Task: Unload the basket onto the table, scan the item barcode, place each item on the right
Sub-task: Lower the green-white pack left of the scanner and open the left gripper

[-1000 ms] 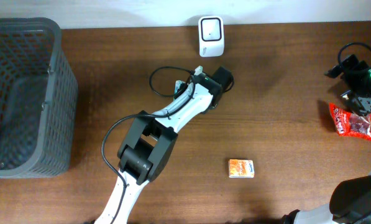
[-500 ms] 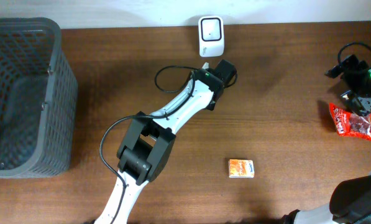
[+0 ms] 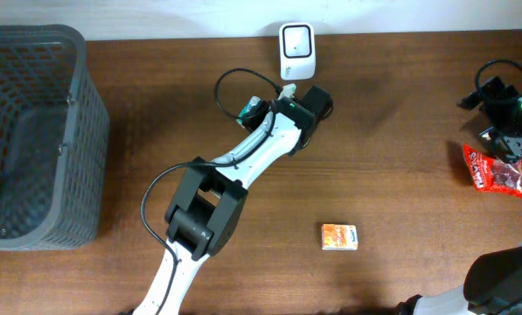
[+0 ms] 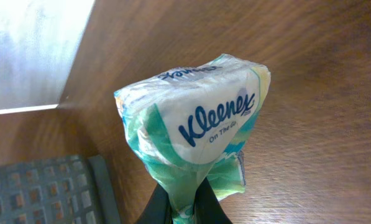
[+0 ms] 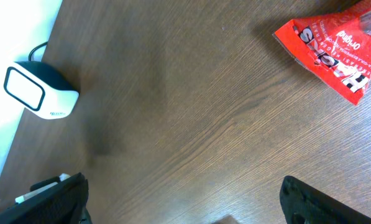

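Note:
A green and white Kleenex tissue pack (image 4: 194, 127) hangs above the table with its crimped end pinched in my left gripper (image 4: 184, 200), which is shut on it. From overhead the pack (image 3: 251, 109) shows just left of the left wrist, a short way in front of the white barcode scanner (image 3: 295, 51) at the back edge. No barcode shows on the pack's visible face. My right gripper (image 5: 185, 196) stands open and holds nothing at the table's far right (image 3: 505, 112).
A grey mesh basket (image 3: 33, 131) stands at the left end. A small orange box (image 3: 339, 236) lies front of centre. A red snack packet (image 3: 495, 171) lies by the right gripper and also shows in the right wrist view (image 5: 334, 43). The left arm's cable loops beside the scanner.
The left jaws have closed on the tissue pack. The left wrist has shifted slightly toward the scanner, and the pack now shows beside it from overhead. The right arm has not moved.

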### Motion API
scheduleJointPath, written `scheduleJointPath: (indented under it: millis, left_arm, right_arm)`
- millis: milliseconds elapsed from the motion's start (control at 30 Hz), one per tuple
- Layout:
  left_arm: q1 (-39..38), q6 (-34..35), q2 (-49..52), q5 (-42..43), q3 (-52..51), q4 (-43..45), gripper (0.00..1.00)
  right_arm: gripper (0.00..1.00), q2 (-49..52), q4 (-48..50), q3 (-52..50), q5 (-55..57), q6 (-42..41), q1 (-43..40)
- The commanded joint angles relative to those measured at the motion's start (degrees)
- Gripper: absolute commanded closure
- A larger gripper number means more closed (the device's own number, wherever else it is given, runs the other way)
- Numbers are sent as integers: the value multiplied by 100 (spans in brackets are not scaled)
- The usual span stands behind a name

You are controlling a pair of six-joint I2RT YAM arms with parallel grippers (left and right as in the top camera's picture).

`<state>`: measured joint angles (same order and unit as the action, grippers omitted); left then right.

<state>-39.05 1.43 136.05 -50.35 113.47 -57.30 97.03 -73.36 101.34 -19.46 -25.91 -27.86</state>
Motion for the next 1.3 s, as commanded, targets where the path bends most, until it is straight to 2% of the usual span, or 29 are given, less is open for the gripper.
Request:
scheduleJointPath:
  millis: [0, 200, 267, 300, 433, 500, 533, 567, 667, 700, 767, 867, 900, 933, 1000, 1067, 1133, 1267]
  left_arm:
    - [22, -590, -153, 302, -81, 26, 96]
    - [20, -1143, -149, 299, -581, 2, 94]
    - [20, -1143, -149, 299, -610, 0, 93]
    - [20, -1141, -149, 302, -614, -24, 84]
    - [-61, -1139, -149, 302, -614, -116, 71]
    - [-192, -1139, -149, 304, -614, -192, 40]
    - [-278, -1137, -149, 319, -614, -190, 45]
    - [-348, -1137, -151, 494, -614, -190, 45]
    - [-448, -1137, -151, 1602, -612, -190, 46]
    - [-446, -1084, -151, 1895, -612, -190, 50]
    - [-439, -852, -164, 1906, -564, -225, 57]
    - [-282, -289, -387, 1939, -157, -372, 59]
    - [-190, -208, -525, 2124, -24, -387, 57]
    - [-61, -210, -695, 2588, 116, -387, 50]
    - [304, -210, -1027, 3832, 367, -385, 47]
    - [754, -210, -1266, 4529, 417, -413, 46]
    - [1119, -208, -1296, 4791, 417, -562, 42]
    - [1416, -210, -1296, 4802, 411, -802, 38]
  right_arm:
    - [2, 20, -17, -9, -24, 20, 11]
    - [2, 20, -17, -9, -24, 20, 11]
    - [2, 20, -17, -9, -24, 20, 11]
    - [1, 20, -17, -9, -24, 20, 11]
    - [2, 20, -17, -9, -24, 20, 11]
    - [2, 20, -17, -9, -24, 20, 11]
    - [2, 20, -17, -9, -24, 20, 11]
    - [2, 20, -17, -9, -24, 20, 11]
    - [2, 20, -17, -9, -24, 20, 11]
    - [1, 20, -17, -9, -24, 20, 11]
    - [2, 20, -17, -9, -24, 20, 11]
    - [2, 20, -17, -9, -24, 20, 11]
    - [2, 20, -17, -9, -24, 20, 11]
    - [2, 20, -17, -9, -24, 20, 11]
    - [2, 20, -17, -9, -24, 20, 11]
    - [2, 20, -17, -9, -24, 20, 11]
    - [1, 20, -17, -9, -24, 20, 11]
    - [2, 20, -17, -9, -24, 20, 11]
